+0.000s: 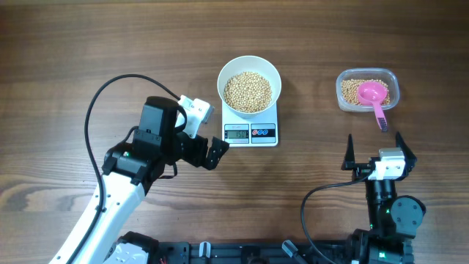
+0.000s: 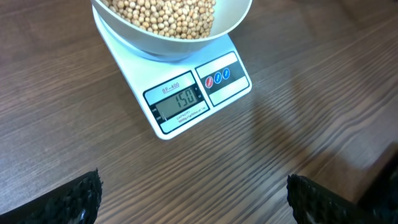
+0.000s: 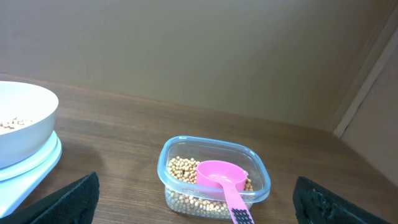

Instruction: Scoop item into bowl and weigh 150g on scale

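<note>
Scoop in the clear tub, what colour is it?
The scoop is pink, with a dark-tipped handle; the right wrist view shows it best.

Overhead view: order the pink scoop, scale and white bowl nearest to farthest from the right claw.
From the right claw:
1. Pink scoop, just ahead, in the tub.
2. Scale, off to the left.
3. White bowl, on the scale, farther back.

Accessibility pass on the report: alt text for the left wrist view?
A white scale reading 150 sits on a wooden table with a white bowl of tan beans on it, cut off at the top. Two black fingers stand wide apart in the bottom corners, holding nothing.
</note>
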Robot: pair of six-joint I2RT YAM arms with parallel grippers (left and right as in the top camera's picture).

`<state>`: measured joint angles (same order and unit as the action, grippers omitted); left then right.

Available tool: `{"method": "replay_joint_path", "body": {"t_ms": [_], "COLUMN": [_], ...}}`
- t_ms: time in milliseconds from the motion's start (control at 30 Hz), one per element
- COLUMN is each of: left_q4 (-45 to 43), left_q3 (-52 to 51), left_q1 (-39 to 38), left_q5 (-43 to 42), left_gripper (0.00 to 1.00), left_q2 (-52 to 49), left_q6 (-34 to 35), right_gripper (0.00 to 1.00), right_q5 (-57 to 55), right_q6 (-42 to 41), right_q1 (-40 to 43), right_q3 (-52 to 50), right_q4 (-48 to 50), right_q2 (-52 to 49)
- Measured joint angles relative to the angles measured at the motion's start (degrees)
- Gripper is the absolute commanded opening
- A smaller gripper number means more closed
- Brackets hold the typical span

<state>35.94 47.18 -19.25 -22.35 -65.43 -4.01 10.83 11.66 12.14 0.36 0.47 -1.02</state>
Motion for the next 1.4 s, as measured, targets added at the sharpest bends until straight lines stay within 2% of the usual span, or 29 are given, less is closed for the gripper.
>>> {"method": "replay_joint_path", "body": {"t_ms": [367,400,467,800,967,1133,1400], "left_q4": [1.2,1.2,1.25,8.44,14.03,14.29,1.79], "left_q3": [0.0,0.0,0.0,0.0,0.0,-0.07,-5.53], "left_q1": [0.0,0.0,0.0,0.0,0.26,4.0,11.85], "left_q5": [5.18,5.35,5.4,6.1,6.23,6.49,6.86], "left_gripper": [1.0,0.92,1.0,1.0,1.0,1.0,1.0], "left_q2": [0.0,0.0,0.0,0.85,7.54,16.44,28.72], "left_q6": [0.02,0.02,0.24,0.02,0.02,0.02,0.02], "right_gripper": [1.0,0.99,1.0,1.0,1.0,1.0,1.0], "right_q5": [0.0,0.0,0.0,0.0,0.0,0.0,0.0], "right_q6": [0.0,0.0,0.0,0.0,0.0,0.0,0.0], "right_q1": [0.0,0.0,0.0,0.0,-0.02,0.0,-0.02], "right_q3": [0.0,0.0,0.0,0.0,0.0,0.0,0.0], "right_q4": [0.0,0.0,0.0,0.0,0.0,0.0,0.0], "right_q2": [0.0,0.0,0.0,0.02,0.02,0.02,0.02]}}
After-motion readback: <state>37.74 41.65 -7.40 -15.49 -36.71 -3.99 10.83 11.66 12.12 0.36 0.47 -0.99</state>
